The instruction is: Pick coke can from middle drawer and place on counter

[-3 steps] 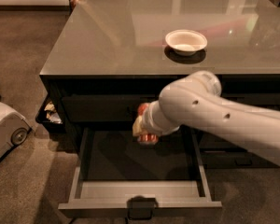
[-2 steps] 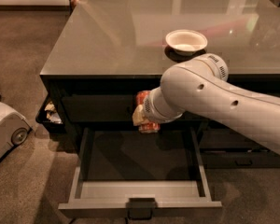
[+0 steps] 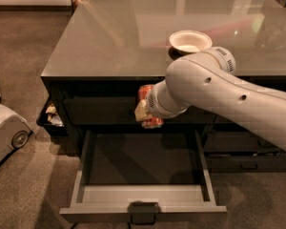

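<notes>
Grips the can tight in the pincer at mid-frame, above the open drawer and just below the bench edge. Raise straight up clear of that edge before swinging in, then set down left of the bowl. Small, red, silvery-ended, partly hidden by the wrist.

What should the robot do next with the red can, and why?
Probably lift it a little higher. The gripper holds the coke can above the open middle drawer, but the can hangs in front of the cabinet, below the edge of the counter. It likely needs to clear that edge before moving over the top.
</notes>
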`<state>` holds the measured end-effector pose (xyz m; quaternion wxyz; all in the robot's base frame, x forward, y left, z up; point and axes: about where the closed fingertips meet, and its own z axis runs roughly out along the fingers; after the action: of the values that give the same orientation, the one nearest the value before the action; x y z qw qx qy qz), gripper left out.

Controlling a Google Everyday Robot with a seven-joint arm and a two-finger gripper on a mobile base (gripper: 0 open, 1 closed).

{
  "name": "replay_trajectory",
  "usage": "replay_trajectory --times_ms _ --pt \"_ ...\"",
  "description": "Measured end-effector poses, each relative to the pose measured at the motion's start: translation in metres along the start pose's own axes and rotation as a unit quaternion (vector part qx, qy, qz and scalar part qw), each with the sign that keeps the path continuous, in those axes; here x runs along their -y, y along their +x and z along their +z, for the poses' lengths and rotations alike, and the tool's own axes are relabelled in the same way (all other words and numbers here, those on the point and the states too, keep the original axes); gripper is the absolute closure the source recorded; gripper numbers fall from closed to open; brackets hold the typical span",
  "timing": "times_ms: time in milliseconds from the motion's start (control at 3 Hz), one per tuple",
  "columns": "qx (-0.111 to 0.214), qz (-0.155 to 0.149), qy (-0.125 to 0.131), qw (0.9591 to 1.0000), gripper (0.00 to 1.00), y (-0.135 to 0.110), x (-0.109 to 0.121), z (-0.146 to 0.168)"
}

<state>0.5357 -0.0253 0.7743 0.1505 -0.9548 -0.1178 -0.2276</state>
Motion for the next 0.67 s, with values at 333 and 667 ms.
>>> replay_trajectory --times_ms 333,667 --pt "-0.043 -0.044 -0.003 0.9981 1.0 0.047 0.002 -0.025" --pt "-0.078 -0.081 0.001 0.9937 1.0 0.099 0.004 -0.046"
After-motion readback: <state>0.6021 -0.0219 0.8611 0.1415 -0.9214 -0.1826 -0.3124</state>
